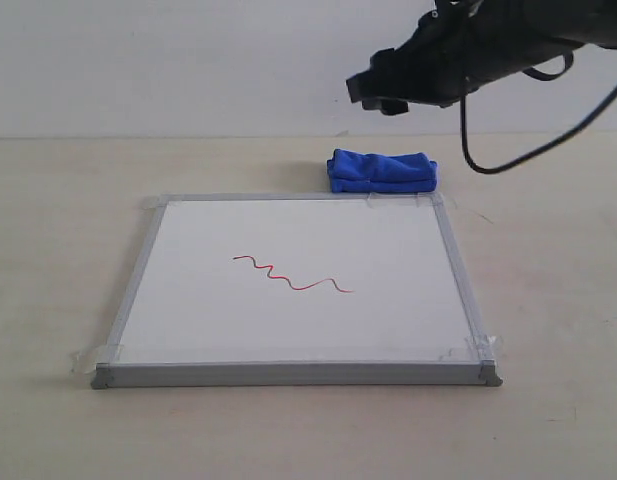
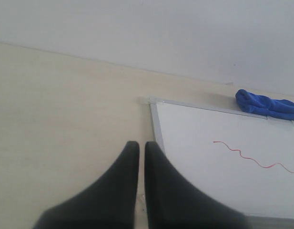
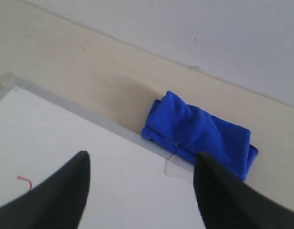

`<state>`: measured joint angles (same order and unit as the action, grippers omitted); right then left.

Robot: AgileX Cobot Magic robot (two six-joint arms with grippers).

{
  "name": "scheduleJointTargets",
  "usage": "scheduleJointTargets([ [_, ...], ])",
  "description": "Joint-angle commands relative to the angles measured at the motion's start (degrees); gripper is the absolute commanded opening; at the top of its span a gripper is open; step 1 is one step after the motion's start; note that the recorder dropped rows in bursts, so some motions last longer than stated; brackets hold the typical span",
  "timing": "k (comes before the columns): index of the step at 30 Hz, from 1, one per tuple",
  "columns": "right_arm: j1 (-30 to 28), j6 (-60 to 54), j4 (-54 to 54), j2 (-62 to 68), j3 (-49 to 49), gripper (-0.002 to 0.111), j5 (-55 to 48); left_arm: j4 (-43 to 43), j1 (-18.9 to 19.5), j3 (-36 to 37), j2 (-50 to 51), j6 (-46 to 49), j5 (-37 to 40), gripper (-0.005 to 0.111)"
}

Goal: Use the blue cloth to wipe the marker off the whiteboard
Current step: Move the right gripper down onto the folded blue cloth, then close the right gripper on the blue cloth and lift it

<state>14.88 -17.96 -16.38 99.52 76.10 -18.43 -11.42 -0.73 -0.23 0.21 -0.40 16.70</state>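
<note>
The whiteboard (image 1: 388, 330) lies nearest, its red marker line (image 1: 293, 276) unwiped and the blue cloth (image 1: 381, 170) just behind its far edge; the right gripper (image 3: 142, 160) hovers spread above the cloth, likely reaching and next needing to lower and pinch it, while the left gripper (image 2: 138, 148) is pressed together.

Tabletop (image 1: 58, 250): pale beige w/ faint grain, matte, fills the lower part of the ext. view & runs back to a plain off-white wall (image 1: 138, 60). Straight seam (image 1: 88, 138) btwn the two (soft shading along it in the right wrist view). Wall shows a tiny dark speck (image 3: 194, 39).
</note>
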Motion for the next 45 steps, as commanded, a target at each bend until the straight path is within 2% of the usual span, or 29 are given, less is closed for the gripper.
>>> scheduleJointTargets([
  [1, 0.11, 7.10, 0.21, 5.69, 7.10, 0.062, -0.44, 0.23, 0.15, 0.23, -0.21, -0.03, 0.09, 0.004],
  [9, 0.00, 12.36, 1.87, 18.80, 23.36, 0.062, -11.08, 0.23, 0.15, 0.23, -0.21, -0.03, 0.09, 0.004],
  [16, 0.00, 27.02, 15.28, 29.17, 38.67, 0.062, -21.66, 0.23, 0.15, 0.23, -0.21, -0.03, 0.09, 0.004],
  [21, -0.29, 29.31, 17.29, 34.88, 45.87, 0.062, -26.68, 0.23, 0.15, 0.23, -0.21, -0.03, 0.09, 0.004],
  [30, -0.71, 33.17, 22.41, 41.14, 50.25, 0.062, -27.33, 0.23, 0.15, 0.23, -0.21, -0.03, 0.09, 0.004],
  [36, -1.72, 41.29, 23.62, 43.96, 50.25, 0.062, -23.03, 0.23, 0.15, 0.23, -0.21, -0.03, 0.09, 0.004],
  [45, -3.45, 42.32, 25.37, 47.54, 50.25, 0.062, -24.09, 0.23, 0.15, 0.23, -0.21, -0.03, 0.09, 0.004],
])
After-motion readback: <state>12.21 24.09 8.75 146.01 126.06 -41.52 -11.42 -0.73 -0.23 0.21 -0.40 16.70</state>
